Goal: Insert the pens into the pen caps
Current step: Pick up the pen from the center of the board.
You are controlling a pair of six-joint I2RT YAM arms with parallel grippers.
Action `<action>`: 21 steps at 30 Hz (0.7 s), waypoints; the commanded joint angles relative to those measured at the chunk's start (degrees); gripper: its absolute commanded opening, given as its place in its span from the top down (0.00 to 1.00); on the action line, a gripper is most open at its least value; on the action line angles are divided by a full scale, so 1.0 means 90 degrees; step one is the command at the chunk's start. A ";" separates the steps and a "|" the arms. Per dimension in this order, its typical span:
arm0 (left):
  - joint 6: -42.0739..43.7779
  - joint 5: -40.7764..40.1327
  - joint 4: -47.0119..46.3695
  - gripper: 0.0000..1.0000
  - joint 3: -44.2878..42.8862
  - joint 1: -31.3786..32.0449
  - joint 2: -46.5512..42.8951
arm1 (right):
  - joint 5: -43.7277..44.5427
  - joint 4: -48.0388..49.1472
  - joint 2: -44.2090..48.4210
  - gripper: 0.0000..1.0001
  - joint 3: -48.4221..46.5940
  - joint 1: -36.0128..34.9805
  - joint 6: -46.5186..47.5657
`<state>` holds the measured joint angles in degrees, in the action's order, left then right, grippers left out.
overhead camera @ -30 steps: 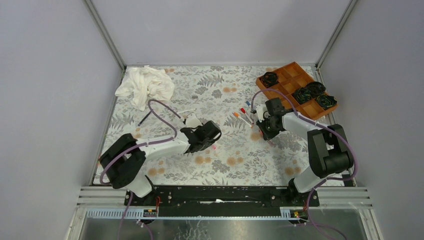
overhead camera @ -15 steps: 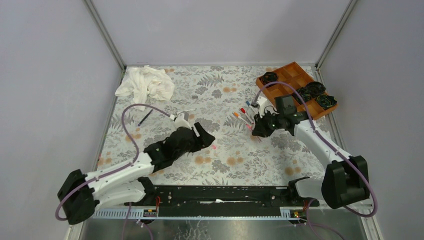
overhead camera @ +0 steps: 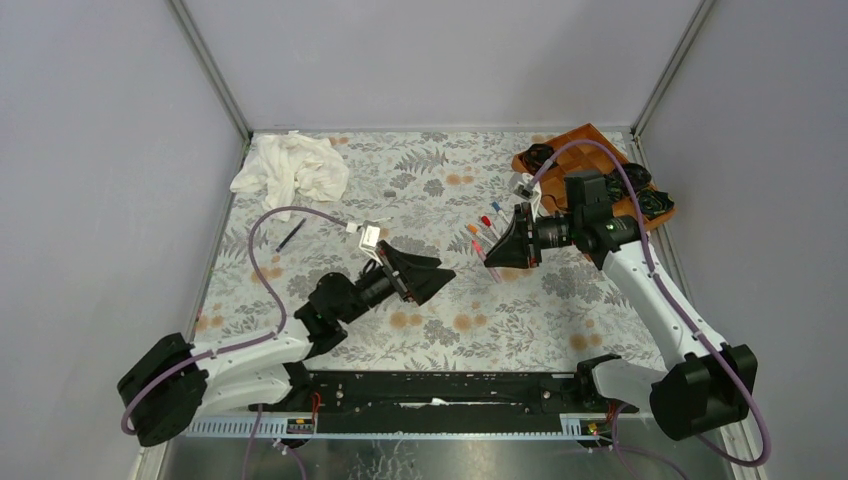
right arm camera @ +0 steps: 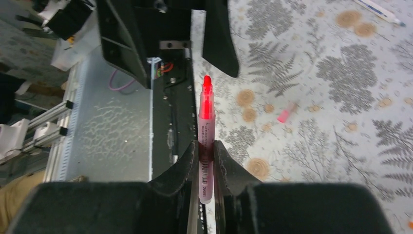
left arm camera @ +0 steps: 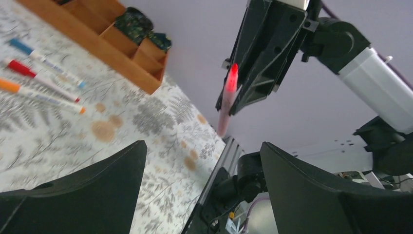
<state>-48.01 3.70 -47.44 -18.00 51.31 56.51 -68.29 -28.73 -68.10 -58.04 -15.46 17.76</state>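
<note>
Right now, your left hand (overhead camera: pixel 425 278) hovers empty near the centre of the worktop (overhead camera: pixel 520 320), jaws spread wide toward three o'clock, with a pink cap (right arm camera: pixel 287 112) lying loose close by. Farther out, at about two o'clock, your right hand (overhead camera: pixel 497 250) is clamped on a pink pen (right arm camera: pixel 205 124) whose bare tip points toward eleven o'clock; three more pens (overhead camera: pixel 488 228) lie beside it.

Red-tipped pale pen (right arm camera: pixel 205 129) – grey fern-print tablecloth (overhead camera: pixel 450 190) – orange tray (left arm camera: pixel 97 46)
</note>
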 commanded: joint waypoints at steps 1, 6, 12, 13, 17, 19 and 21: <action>0.0033 0.0359 -0.1682 0.08 -0.0516 -0.0031 0.0653 | -0.0904 0.0098 0.0189 0.93 -0.0214 -0.0104 -0.0390; -0.0130 0.0454 -0.2002 0.17 -0.0890 -0.0034 0.1146 | -0.0989 0.0122 0.0258 0.93 -0.0074 -0.0139 -0.0423; -0.0357 0.0584 -0.1921 0.25 -0.1144 -0.0028 0.1490 | -0.1115 0.0413 0.0281 0.93 -0.0015 -0.0157 -0.0731; -0.0388 0.0584 -0.1946 0.25 -0.1137 -0.0020 0.1539 | -0.1122 0.0428 0.0281 0.93 -0.0029 -0.0162 -0.0757; -0.0485 0.0603 -0.2108 0.28 -0.1197 0.0035 0.1739 | -0.1133 0.0486 0.0262 0.93 -0.0032 -0.0194 -0.0840; -0.0534 0.0670 -0.2196 0.32 -0.1279 0.0071 0.1860 | -0.1133 0.0586 0.0254 0.93 0.0015 -0.0208 -0.0904; -0.0583 0.0742 -0.2294 0.37 -0.1349 0.0080 0.1982 | -0.1110 0.0642 0.0243 0.93 0.0060 -0.0223 -0.0946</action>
<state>-52.40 8.62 -62.78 -27.86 51.44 72.62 -76.20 -25.56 -67.09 -58.19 -16.67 11.14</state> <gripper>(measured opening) 0.668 0.175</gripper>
